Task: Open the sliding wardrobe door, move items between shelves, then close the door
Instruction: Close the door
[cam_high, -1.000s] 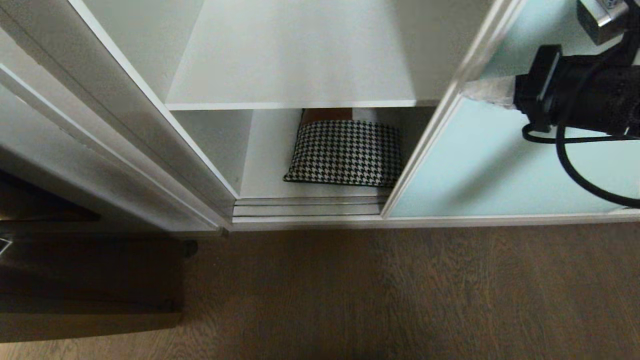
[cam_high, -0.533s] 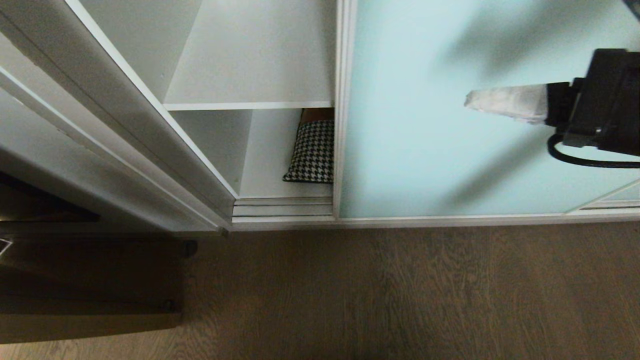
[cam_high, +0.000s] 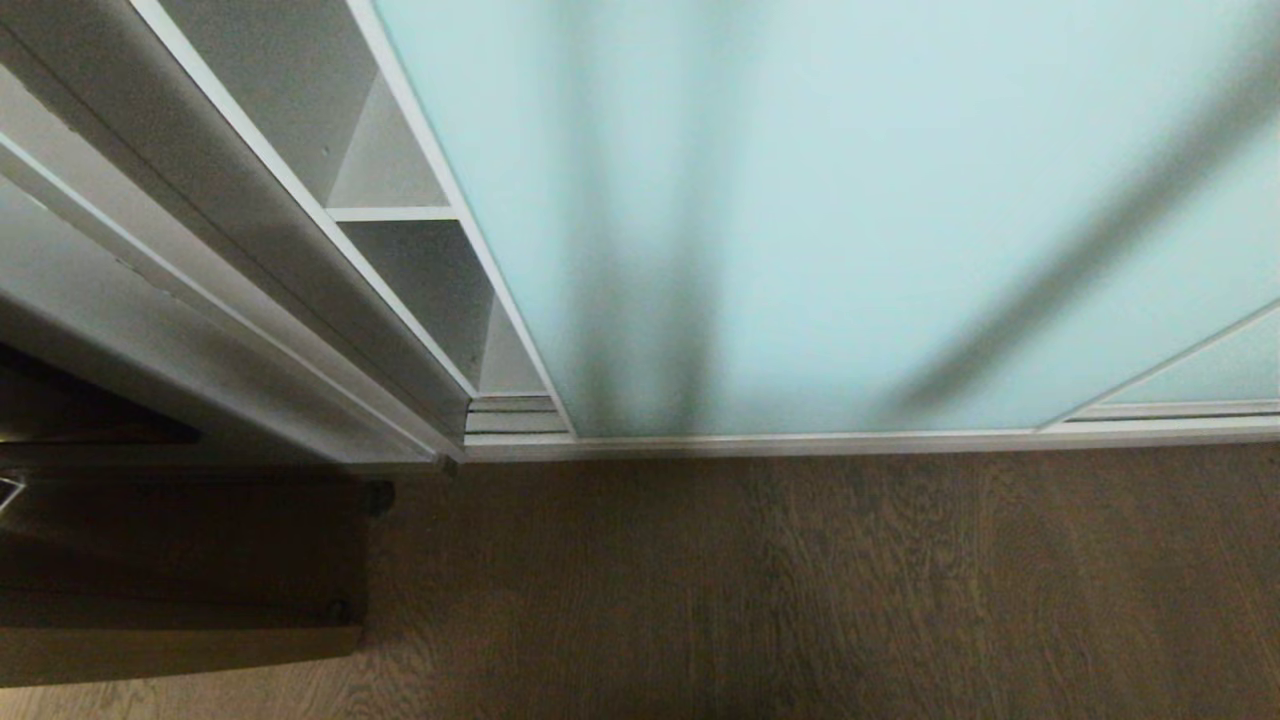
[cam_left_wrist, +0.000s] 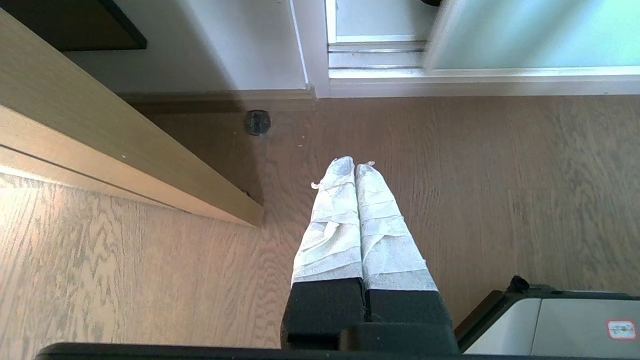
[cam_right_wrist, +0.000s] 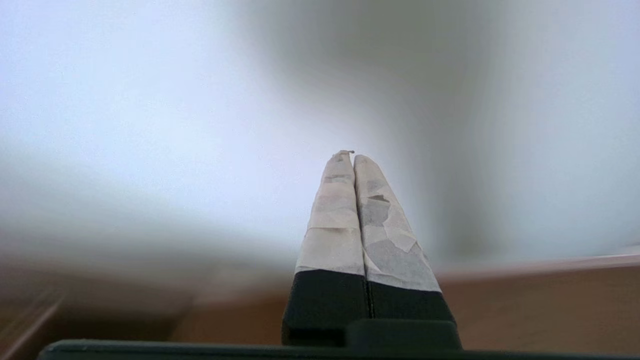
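Beside the side post (cam_high: 300, 230) — narrow gap, sliding wardrobe door (cam_high: 800, 200) edge.

left gripper (cam_left_wrist: 355, 167) jaws pressed together above wood floor (cam_left_wrist: 500, 175), sliding wardrobe door (cam_left_wrist: 525, 35) edge beyond

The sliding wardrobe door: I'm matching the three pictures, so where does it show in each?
Head view: the sliding wardrobe door fills most of the upper picture.
Left wrist view: its lower corner, far beyond the pincer.
Right wrist view: apparently the pale blur ahead.
Shared landmark: wood floor, where door and floor meet.
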